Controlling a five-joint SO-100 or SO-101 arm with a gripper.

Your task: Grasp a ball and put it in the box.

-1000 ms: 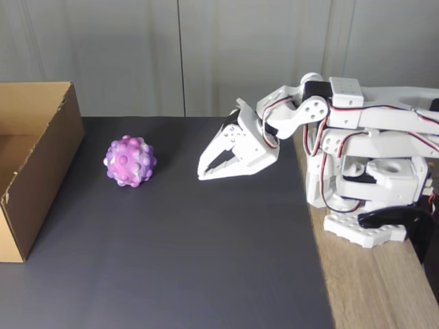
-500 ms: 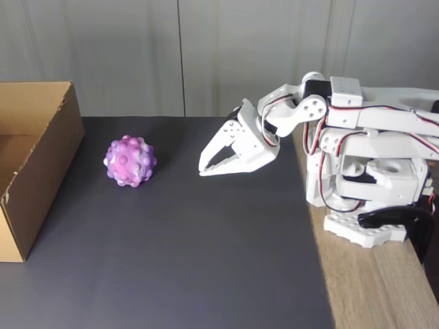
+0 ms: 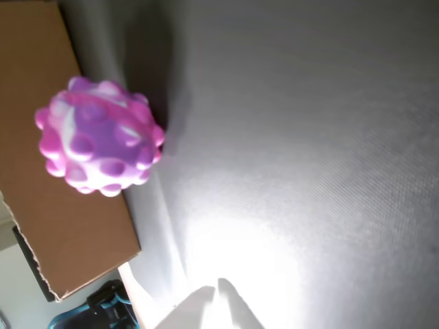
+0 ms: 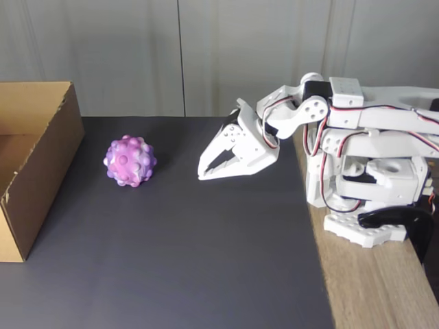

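Clearly the gripper [image 4: 201, 171] points low toward the ball [image 4: 129, 161], fingers slightly parted and holding nothing, lined up for a reach. That bumpy ball sits on the dark mat [image 4: 192, 260], near the box [image 4: 31, 164] but apart from it. Nothing lies between gripper and ball; the box wall stands just beyond.

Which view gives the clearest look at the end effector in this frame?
The fixed view: the end effector shows whole from the side, fingers slightly parted, empty, pointing toward the ball and well short of it. The wrist view catches just pale, overexposed fingertips at the bottom edge, so its opening can't be judged there.
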